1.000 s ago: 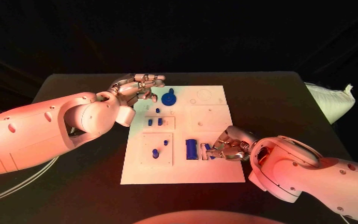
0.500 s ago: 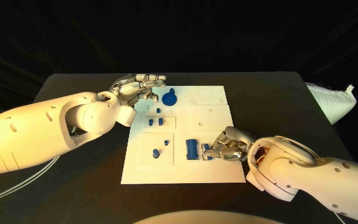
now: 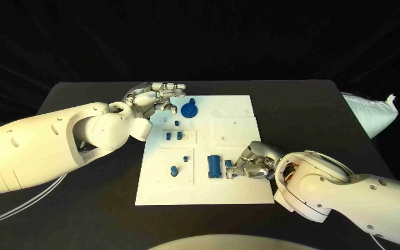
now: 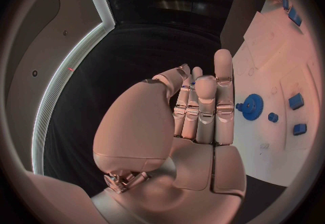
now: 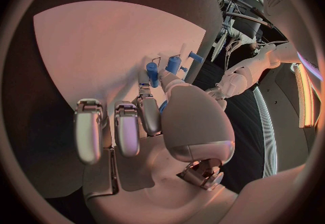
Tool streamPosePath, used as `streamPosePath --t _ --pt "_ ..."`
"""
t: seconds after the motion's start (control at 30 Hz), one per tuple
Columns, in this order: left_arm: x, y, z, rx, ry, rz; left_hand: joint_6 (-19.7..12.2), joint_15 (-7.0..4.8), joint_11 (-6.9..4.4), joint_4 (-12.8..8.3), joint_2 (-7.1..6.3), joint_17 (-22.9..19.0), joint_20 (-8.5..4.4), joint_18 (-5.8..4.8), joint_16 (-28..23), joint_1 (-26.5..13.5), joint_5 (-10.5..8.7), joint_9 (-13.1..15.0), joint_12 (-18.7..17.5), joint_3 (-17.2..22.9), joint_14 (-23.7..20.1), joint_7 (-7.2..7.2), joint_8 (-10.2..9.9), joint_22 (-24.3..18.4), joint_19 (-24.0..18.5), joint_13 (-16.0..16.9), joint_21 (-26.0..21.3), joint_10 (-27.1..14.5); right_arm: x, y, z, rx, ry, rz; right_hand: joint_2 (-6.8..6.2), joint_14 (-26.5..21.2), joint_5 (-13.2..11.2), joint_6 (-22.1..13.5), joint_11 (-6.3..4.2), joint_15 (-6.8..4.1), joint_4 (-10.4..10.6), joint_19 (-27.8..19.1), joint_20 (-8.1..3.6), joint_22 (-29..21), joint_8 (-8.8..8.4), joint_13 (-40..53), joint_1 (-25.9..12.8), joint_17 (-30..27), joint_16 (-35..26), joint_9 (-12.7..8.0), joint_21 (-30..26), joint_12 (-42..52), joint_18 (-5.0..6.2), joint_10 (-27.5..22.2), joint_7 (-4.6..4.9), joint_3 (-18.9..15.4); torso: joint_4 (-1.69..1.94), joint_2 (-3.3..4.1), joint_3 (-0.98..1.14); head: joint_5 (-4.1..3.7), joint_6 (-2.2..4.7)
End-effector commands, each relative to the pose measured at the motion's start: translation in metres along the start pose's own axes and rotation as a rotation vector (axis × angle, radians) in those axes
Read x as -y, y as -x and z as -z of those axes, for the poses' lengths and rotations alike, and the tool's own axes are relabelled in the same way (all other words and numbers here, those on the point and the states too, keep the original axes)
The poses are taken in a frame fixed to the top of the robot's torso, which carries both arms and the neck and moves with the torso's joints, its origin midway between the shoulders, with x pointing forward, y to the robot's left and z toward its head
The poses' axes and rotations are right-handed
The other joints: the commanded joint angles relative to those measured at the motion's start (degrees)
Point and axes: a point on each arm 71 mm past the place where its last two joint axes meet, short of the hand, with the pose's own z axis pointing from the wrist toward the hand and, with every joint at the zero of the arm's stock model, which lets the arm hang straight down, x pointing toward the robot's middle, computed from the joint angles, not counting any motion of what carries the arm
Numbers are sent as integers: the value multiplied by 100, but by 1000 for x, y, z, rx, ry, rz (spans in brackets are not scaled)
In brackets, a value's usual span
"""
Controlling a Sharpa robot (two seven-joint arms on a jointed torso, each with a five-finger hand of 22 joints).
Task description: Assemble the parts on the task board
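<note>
Right robot hand [image 3: 254, 164] down at the near right of the board [image 3: 237, 192], pinching a small blue part [image 3: 228, 167] between thumb and a finger, just beside the blue block [image 3: 214, 165] standing in its recess. Probably held low and close so the piece can go into a seat next to that block; which seat, impossible to tell. In the right wrist view, the same robot hand [image 5: 162, 121] curled over the board [image 5: 95, 45], two blue pegs [image 5: 162, 69] just past the fingertips.

Left robot hand [image 3: 156, 99] at the far left corner of the board, fingers drawn together, nothing seen in them; parked beside the blue gear [image 3: 190, 110], likely waiting or steadying, contact with the board not clear. Left wrist view: fingers [image 4: 206, 110] straight and pressed side by side, gear [image 4: 252, 107] near on the white plate.

Other blue bits [image 3: 173, 136] seated mid-board; bare black worktop [image 3: 83, 215] around.

Against a second ago: right robot hand barely shifted, a touch closer to the block; left unchanged; parts where they were.
</note>
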Motion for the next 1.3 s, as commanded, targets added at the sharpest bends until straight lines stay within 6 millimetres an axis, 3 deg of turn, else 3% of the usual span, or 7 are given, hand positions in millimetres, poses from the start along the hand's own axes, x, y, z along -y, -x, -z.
streamPosePath --t 0.03,0.2,0.4,0.53,0.8,1.07,1.3 --pt "1 -3 0 -24 -4 2 -34 5 3 -35 44 -5 -3 109 -20 11 22 5 29 -9 -41 -2 38 -8 -36 9 -32 -54 0 -3 0 -26 -3 16 -15 573 110 19 36 2 48 327 -23 827 -27 705 -112 1389 -4 0 -34 9 -73 220 43 -116 0 -2 0 1 -9" --pt "1 -3 0 -25 -4 3 -34 5 3 -35 44 -5 -3 109 -20 11 22 5 29 -9 -41 -2 38 -8 -36 9 -32 -54 -1 -4 0 -27 -1 16 -70 573 241 32 35 4 259 328 -21 830 -29 717 -380 1390 -4 9 -34 14 -73 224 39 -424 1 -3 -1 1 -9" --pt "1 -3 0 -24 -3 2 -36 7 5 -33 44 -10 -3 108 -19 1 20 4 34 -13 -44 0 39 -8 -37 9 -33 -58 -2 -4 0 -27 7 18 -72 574 -280 40 24 -6 546 331 -31 839 -32 740 -584 1398 0 34 -30 25 -74 232 22 -940 -1 -1 0 -1 -6" --pt "1 -3 0 -24 -3 2 -36 7 5 -33 44 -10 -3 108 -19 1 20 4 34 -13 -44 0 39 -8 -37 9 -33 -58 -3 -4 0 -26 10 19 -35 575 -469 43 22 -8 574 333 -30 845 -32 755 -686 1400 1 46 -27 41 -76 238 21 -1156 -2 0 2 2 -7" --pt "1 -2 0 -23 -3 2 -36 7 5 -33 44 -10 -3 108 -19 1 20 4 34 -13 -44 0 39 -8 -37 9 -33 -58 0 -2 1 -14 6 23 20 575 -507 43 22 -8 581 333 -30 845 -32 760 -771 1398 0 55 -28 40 -76 239 21 -1297 -3 -2 2 5 -6" --pt "1 -2 0 -22 -3 2 -36 7 5 -33 44 -10 -3 108 -19 1 20 4 34 -13 -44 0 39 -8 -37 9 -33 -58 7 4 3 14 20 3 136 571 -309 9 27 -6 455 322 -31 823 -51 731 -380 1382 -10 67 -49 -54 -70 218 28 -1428 -6 -11 8 -8 40" --pt "1 1 -2 -6 -13 -1 -44 12 10 -25 38 -23 1 106 -17 -33 17 2 52 -32 -51 3 41 -9 -39 10 -38 -73 13 29 -2 58 180 -231 181 511 -88 -624 218 146 17 160 91 488 -180 386 487 1114 -182 -108 -329 -825 13 -51 258 -1448 -29 -53 -6 -52 107"
